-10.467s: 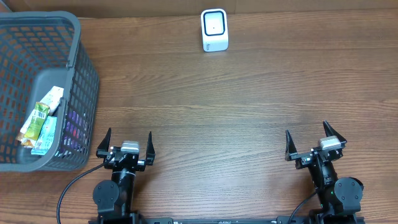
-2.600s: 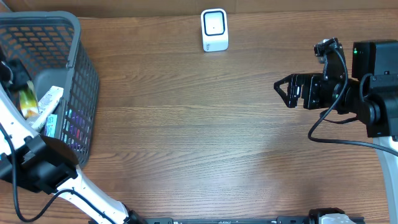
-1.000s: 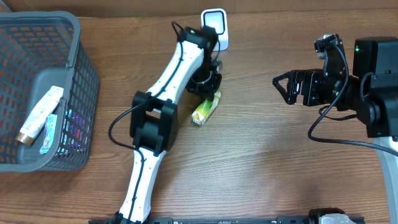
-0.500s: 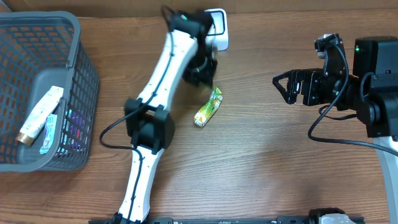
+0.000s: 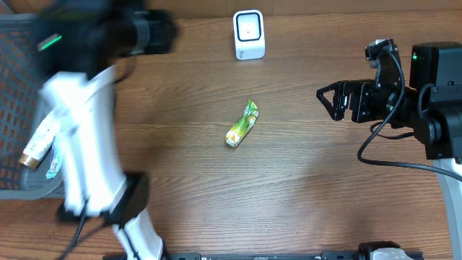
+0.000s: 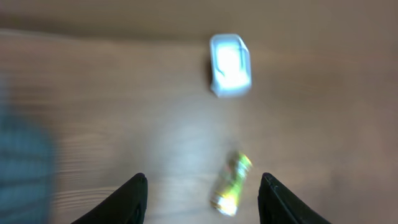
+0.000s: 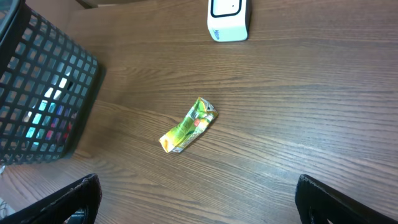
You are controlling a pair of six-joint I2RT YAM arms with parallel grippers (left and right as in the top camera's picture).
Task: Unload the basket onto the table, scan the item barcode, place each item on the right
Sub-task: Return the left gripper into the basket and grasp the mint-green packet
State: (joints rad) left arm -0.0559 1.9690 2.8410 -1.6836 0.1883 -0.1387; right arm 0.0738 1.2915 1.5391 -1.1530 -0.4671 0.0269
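My left arm (image 5: 79, 130) has swung away from the scanner (image 5: 249, 34) and back over the basket (image 7: 43, 93), blurred with speed. My left end effector (image 6: 204, 182), clamped on the snack packet (image 5: 241, 124) a second ago, has parted its fingers. The packet, once in the basket, now lies loose on the desk (image 5: 289, 188).

It looked like a robotics lab bench dressed up as a shop checkout. 2 robot arms, the left arm (image 5: 86, 144) and the right arm (image 5: 433, 94), trailing a loose black cable (image 5: 375, 155), reached over a bare wooden table (image 5: 289, 188). The shop side showed in a small white barcode scanner (image 5: 249, 34) standing at the far edge, a grey plastic shopping basket (image 7: 43, 93) holding packaged goods (image 5: 35, 144), and 1 green snack packet (image 5: 242, 124) lying on the wood.
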